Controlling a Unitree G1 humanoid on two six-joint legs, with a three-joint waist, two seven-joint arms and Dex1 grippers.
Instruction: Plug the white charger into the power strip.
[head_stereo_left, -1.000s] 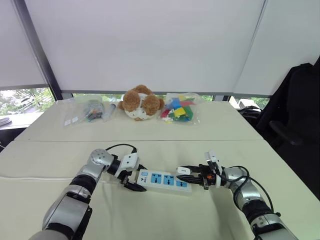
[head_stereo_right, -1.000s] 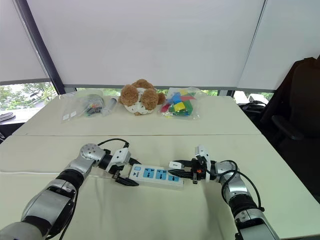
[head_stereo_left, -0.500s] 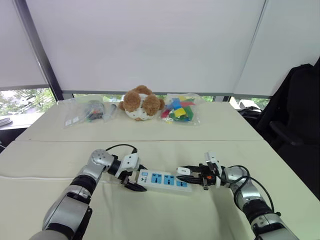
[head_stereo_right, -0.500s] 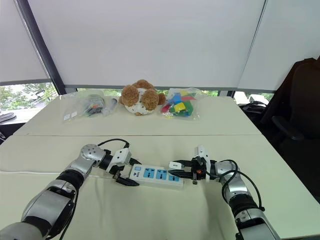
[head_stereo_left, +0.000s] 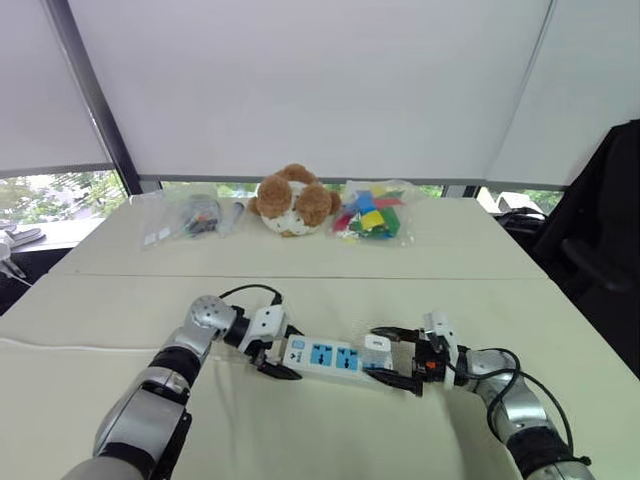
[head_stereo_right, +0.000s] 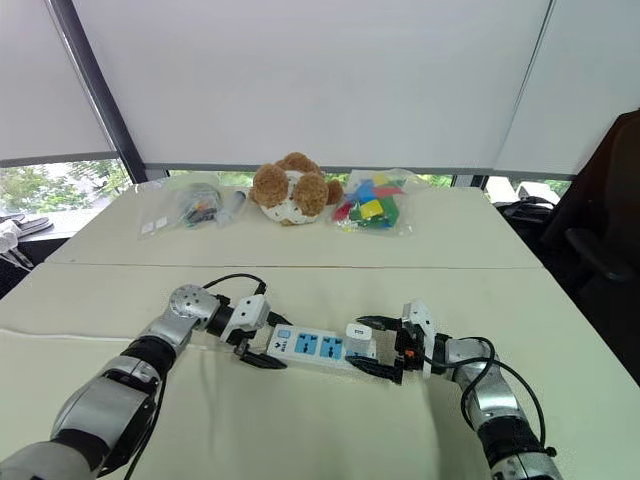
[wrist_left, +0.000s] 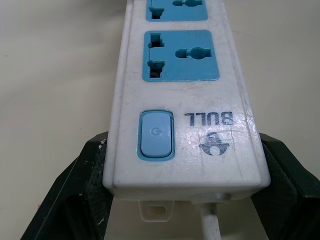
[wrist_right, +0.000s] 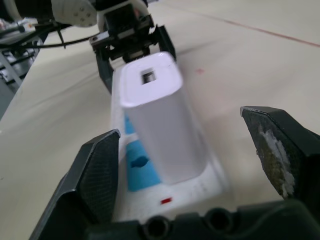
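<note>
Nearest, the right claw (head_stereo_left: 372, 352) gapes wide, its fingers flanking the white charger (wrist_right: 162, 120) without touching it. The charger stands upright on the power strip (head_stereo_left: 328, 356), at its right end. The left claw (head_stereo_left: 280, 351) pinches the strip's switch end on the desk (head_stereo_left: 300, 440). Far back sit a teddy bear (head_stereo_left: 294, 199) and a bag of blocks (head_stereo_left: 371, 212).

The power strip (head_stereo_left: 325, 357) lay across the table (head_stereo_left: 300, 285) near its front edge; the charger (head_stereo_left: 377, 343) stood on its right end, between the spread fingers of the right gripper (head_stereo_left: 375, 353); the left gripper (head_stereo_left: 287, 353) clasped its left end; along the far edge sat a teddy bear (head_stereo_left: 293, 200), a bag of blocks (head_stereo_left: 368, 213) to its right.
</note>
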